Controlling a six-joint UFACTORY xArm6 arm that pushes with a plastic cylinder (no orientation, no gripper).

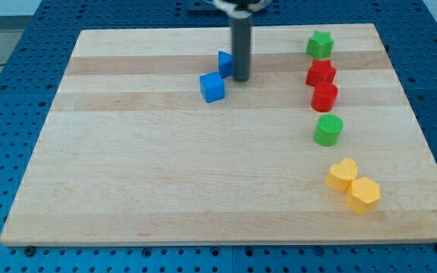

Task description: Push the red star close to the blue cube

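The red star (320,73) lies at the view's upper right, between a green star (319,45) above it and a red cylinder (325,97) below it. The blue cube (212,87) sits left of centre near the view's top. A second blue block (225,63), shape unclear, stands just above and right of the cube, partly hidden by the rod. My tip (240,78) rests on the board right of the blue cube and next to the second blue block, far left of the red star.
A green cylinder (328,130) lies below the red cylinder. A yellow heart (342,175) and a yellow hexagon (363,195) touch each other at the view's lower right. The wooden board (127,174) sits on a blue perforated table.
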